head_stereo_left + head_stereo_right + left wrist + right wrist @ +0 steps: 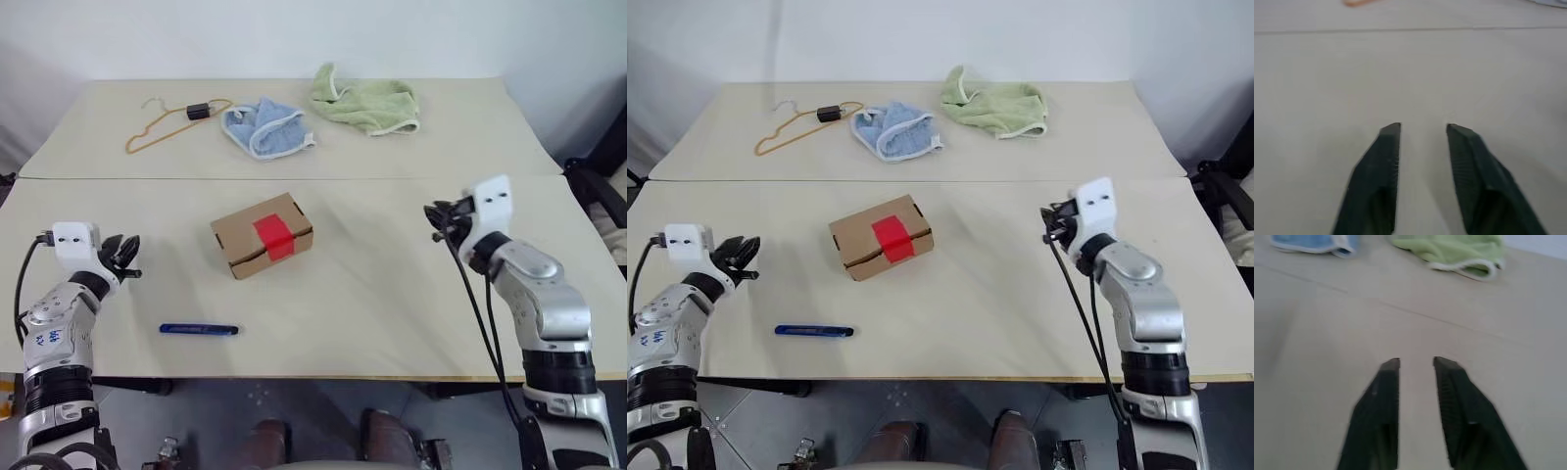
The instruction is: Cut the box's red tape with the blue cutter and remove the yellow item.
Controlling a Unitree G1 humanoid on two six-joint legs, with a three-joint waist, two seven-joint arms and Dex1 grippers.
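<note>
The brown box (245, 243) sits closed in the middle of the near table, with the red tape (275, 238) across its lid seam. The blue cutter (199, 329) lies flat near the front edge, left of and in front of the box. My left gripper (127, 259) hovers at the table's left side, well left of the box and behind the cutter, open with nothing between its fingers (1386, 161). My right gripper (436, 211) hangs far right of the box, pointing toward it, slightly open and empty, its fingers (1383, 401) a small gap apart. The yellow item is hidden.
On the far table lie an orange wire hanger (167, 122) with a black clip, a blue cloth (265, 127) and a green cloth (367, 103). A seam (392, 178) joins the two tables. A dark chair (602, 186) stands at the right edge.
</note>
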